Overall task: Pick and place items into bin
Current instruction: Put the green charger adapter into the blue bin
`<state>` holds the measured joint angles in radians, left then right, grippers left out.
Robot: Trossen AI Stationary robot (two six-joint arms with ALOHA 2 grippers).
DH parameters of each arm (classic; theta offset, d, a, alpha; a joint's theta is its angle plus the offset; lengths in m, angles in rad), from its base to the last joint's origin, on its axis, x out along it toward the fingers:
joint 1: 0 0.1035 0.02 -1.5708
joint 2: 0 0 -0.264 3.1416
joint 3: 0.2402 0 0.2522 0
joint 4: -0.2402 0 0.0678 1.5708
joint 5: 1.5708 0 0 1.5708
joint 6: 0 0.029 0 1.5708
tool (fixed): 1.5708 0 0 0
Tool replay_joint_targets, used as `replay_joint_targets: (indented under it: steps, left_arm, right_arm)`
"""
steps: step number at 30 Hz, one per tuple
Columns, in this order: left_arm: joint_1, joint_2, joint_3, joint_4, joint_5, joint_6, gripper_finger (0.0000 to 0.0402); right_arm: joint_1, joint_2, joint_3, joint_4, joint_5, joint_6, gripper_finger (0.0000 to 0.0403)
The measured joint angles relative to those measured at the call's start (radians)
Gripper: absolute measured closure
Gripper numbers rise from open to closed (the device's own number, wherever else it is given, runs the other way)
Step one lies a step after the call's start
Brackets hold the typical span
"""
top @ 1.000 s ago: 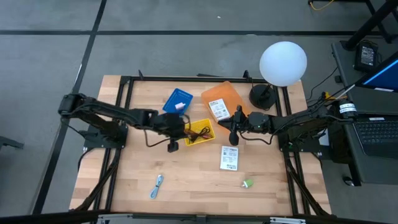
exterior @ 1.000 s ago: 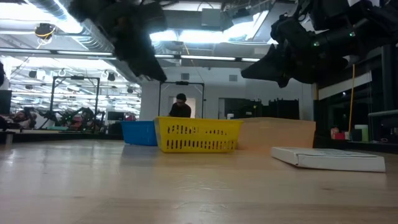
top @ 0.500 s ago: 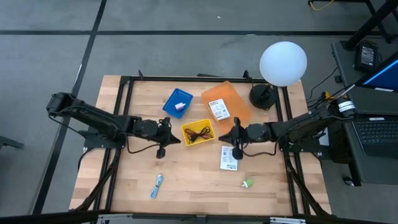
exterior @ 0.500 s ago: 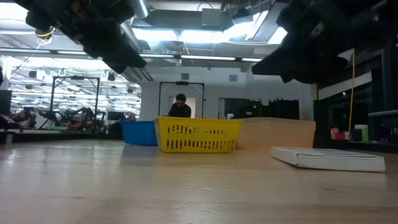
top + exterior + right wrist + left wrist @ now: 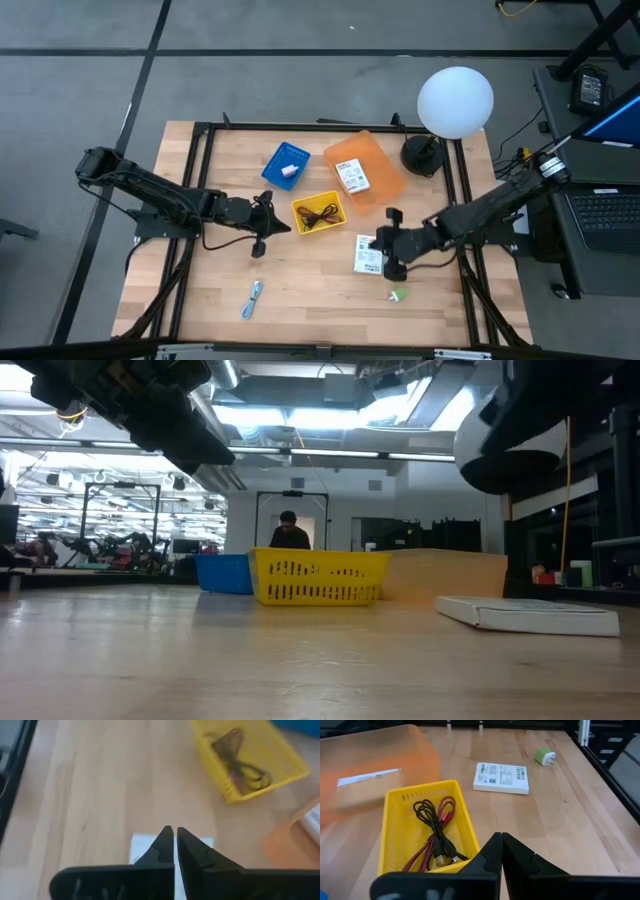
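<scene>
A yellow bin (image 5: 320, 212) at the table's middle holds a black cord (image 5: 431, 822) and a dark-red cord (image 5: 446, 809). My left gripper (image 5: 278, 224) hangs shut just left of it, touching nothing. My right gripper (image 5: 378, 243) is shut in the air over a white packet (image 5: 368, 255) that lies flat on the wood. A second packet (image 5: 352, 177) lies in the orange bin (image 5: 375, 155). A pink block (image 5: 291, 171) sits in the blue bin (image 5: 282, 158). A green piece (image 5: 398, 295) and a blue-silver piece (image 5: 253, 297) lie near the front edge.
A lamp with a white globe (image 5: 455, 100) stands at the far right corner. A black frame (image 5: 200, 180) runs around the table. A person (image 5: 290, 532) stands in the room behind. Bare wood lies between the blue-silver piece and the green piece.
My right gripper has swung from beside the orange bin toward the table's near edge and now hangs over the loose white packet, tipped further down. My left gripper has drawn back from over the yellow bin toward the table's left. The cords lie in the yellow bin throughout.
</scene>
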<state>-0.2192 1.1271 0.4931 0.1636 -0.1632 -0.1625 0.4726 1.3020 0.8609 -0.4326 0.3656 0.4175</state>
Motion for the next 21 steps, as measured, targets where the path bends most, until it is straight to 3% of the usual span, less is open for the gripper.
replay_joint_targets:
  steps: [6, 12, 16, 21]
  left_arm:
    - [-0.015, 0.002, 0.0, 0.019, -0.082, -0.028, 0.04]
    - [-0.044, 0.016, 0.0, 0.08, -0.089, -0.036, 0.0396]
    - [-0.061, 0.024, 0.0, 0.093, -0.107, -0.039, 0.0399]
    - [-0.079, 0.051, 0.0, 0.128, -0.159, -0.06, 0.04]
  right_arm:
    - [0.12, 0.109, 0.142, -0.214, -0.027, 0.062, 0.04]
    - [0.223, 0.226, 0.299, -0.385, -0.046, 0.161, 0.0397]
    - [0.278, 0.281, 0.358, -0.436, -0.132, 0.21, 0.0392]
    - [0.321, 0.32, 0.363, -0.437, -0.142, 0.234, 0.0392]
